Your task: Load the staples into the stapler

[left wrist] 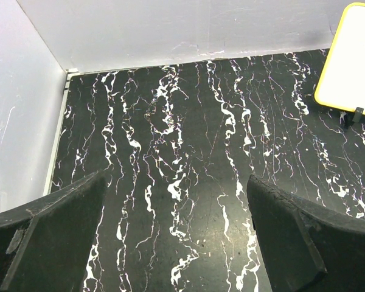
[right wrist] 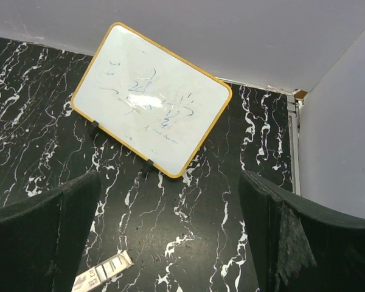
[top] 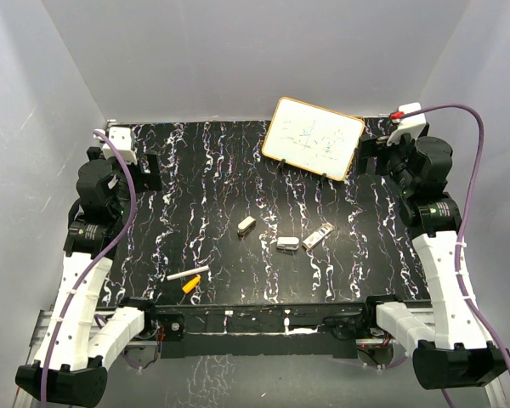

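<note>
My left gripper [left wrist: 175, 179] and right gripper [right wrist: 169, 176] hang open, empty; the stapler [right wrist: 103, 271] lies low-left of the right one.

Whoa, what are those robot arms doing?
Nothing is being handled yet. The left gripper and the right gripper are both open and empty, up near the far corners of the table. The little stapler lies untouched in the middle, with two small pieces beside it. A white stick and an orange piece lie nearer the front, and a whiteboard stands at the back.
</note>
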Robot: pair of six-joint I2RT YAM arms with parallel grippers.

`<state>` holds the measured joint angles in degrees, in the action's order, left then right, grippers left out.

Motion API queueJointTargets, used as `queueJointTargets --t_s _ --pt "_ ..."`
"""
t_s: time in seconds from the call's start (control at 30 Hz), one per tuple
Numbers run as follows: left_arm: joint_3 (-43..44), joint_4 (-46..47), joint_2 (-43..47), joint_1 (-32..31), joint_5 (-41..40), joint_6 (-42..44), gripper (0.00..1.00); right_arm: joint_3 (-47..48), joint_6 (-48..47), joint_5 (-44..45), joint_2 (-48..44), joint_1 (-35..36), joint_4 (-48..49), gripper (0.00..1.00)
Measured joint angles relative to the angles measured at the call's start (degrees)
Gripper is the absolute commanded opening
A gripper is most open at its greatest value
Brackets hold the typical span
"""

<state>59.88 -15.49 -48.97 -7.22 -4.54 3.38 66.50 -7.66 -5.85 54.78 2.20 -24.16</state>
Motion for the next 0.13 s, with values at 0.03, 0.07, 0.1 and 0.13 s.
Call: queueJointTargets --t_s 0.03,0.07,0.1,0.13 --pt "0.0 0.0 0.0 0.0 0.0 0.0 0.97 0.0 0.0 0.0 0.0 -0.1 0.0 0.99" --pt "0.0 0.0 0.0 0.0 0.0 0.0 0.97 0.0 0.0 0.0 0.0 -0.1 -0.1 0.99" --pt "0.0 0.0 0.0 0.0 0.0 0.0 0.97 0.0 0.0 0.1 0.0 -0.2 -0.1 0.99" --pt "0.0 0.0 0.0 0.0 0.0 0.0 0.97 0.0 0.0 0.1 0.0 -0.2 -0.1 0.99"
